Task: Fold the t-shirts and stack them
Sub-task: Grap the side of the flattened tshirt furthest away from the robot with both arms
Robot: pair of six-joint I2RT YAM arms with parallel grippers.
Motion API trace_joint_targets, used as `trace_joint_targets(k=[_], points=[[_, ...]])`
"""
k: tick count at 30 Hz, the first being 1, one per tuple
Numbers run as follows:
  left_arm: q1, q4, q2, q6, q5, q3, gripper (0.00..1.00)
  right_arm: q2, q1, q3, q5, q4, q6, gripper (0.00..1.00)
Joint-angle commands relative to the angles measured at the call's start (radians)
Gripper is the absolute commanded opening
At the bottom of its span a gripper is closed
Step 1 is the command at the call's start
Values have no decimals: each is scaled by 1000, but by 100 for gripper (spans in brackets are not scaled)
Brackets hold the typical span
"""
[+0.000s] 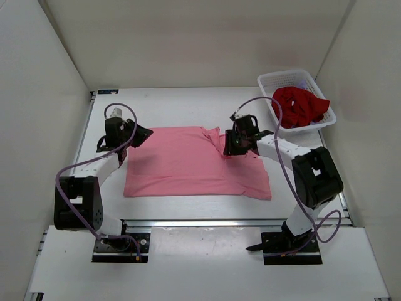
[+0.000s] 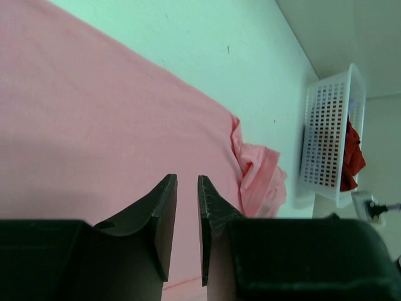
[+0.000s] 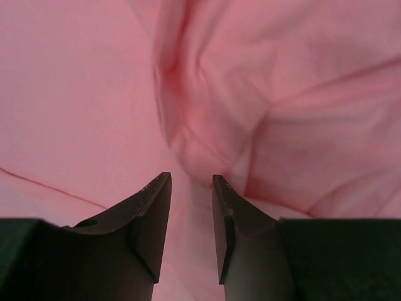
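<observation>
A pink t-shirt (image 1: 194, 164) lies spread flat in the middle of the table, with a bunched fold (image 1: 216, 137) at its far right corner. My left gripper (image 1: 140, 134) hovers at the shirt's far left corner. In the left wrist view its jaws (image 2: 187, 179) stand narrowly open over pink fabric (image 2: 94, 125), nothing between them. My right gripper (image 1: 234, 147) sits over the bunched fold; its jaws (image 3: 191, 177) are open just above the wrinkled cloth (image 3: 213, 94). A dark red t-shirt (image 1: 299, 105) is heaped in the basket.
The white mesh basket (image 1: 268, 81) stands at the far right corner of the table and also shows in the left wrist view as the basket (image 2: 326, 135) with red cloth (image 2: 353, 157) inside. White walls close in both sides.
</observation>
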Motion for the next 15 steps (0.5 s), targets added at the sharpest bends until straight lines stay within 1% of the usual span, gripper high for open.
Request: trace_joint_targets(k=[1,3,5,8,11,15], points=[[4,-12,10,31,-69,59,31,-97,-14,-68,28,90,66,31],[9,-24,18,42,-73,72,30,-117,-2,-97,37,125,82,31],[3,-18,12,37,-79,72,31,-119,-11,-126,33,128,98,36],[-5,-26,2,44,-81,65,31,-116,-31,-134,33,145,105,38],[-8,-19,5,45,-79,63,31,-80,-54,-126,-44,163,128,37],[-3,-16,-1,41,-75,63,30,-67,-45,-123,-56,168,144,36]])
